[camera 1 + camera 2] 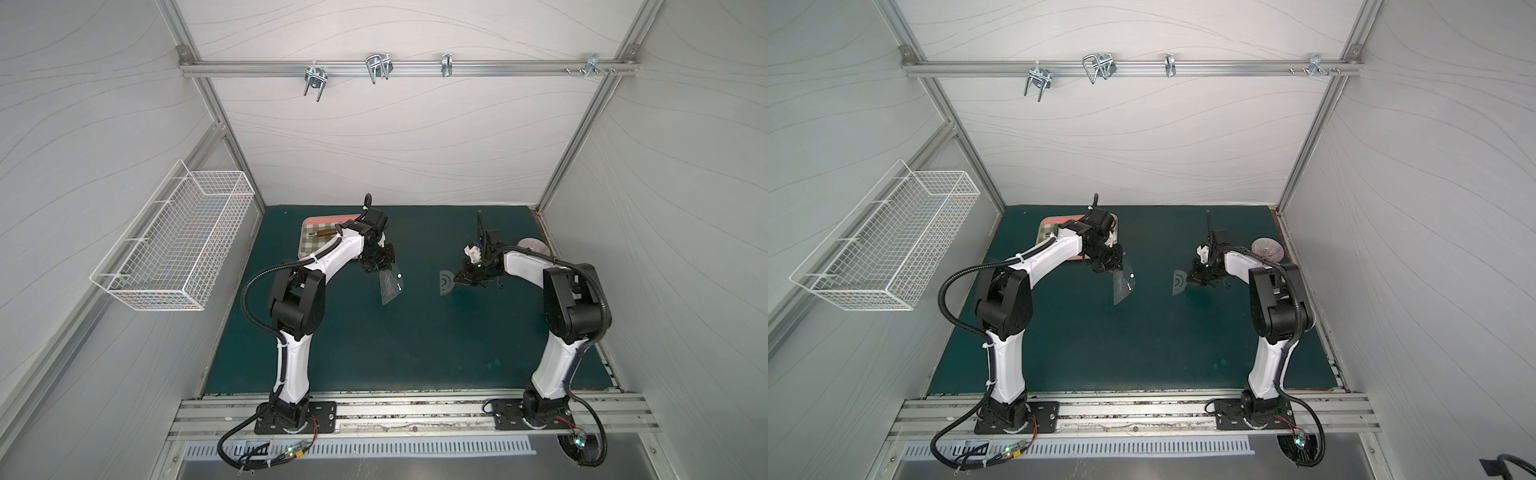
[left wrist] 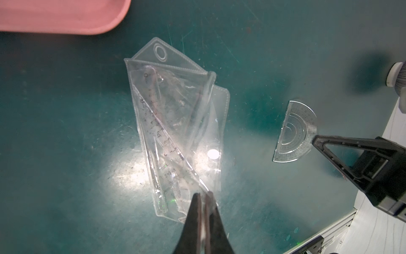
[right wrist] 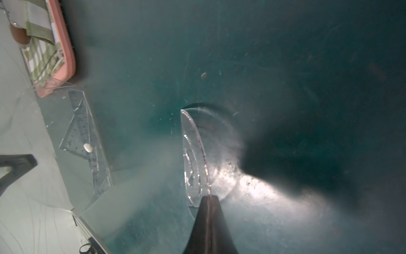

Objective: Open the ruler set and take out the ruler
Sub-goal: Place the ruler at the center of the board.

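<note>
Over mat (image 1: 415, 332), L tool (image 2: 203, 195) pinches ruler set (image 2: 175, 123), R tool (image 3: 208, 198) protractor (image 3: 195, 158).

Top views bright, even; wrist views hazy w/ glare patches on mat (image 2: 123, 171)

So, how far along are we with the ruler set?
Done: the ruler set is open, its flap unsnapped, and the protractor is out. In hand: left gripper pinches the set, right gripper the protractor. Left: the straight ruler still lies inside.

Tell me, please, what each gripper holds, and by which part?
Left gripper: ruler set, by the end opposite its flap. Right gripper: protractor, by its curved rim.
</note>
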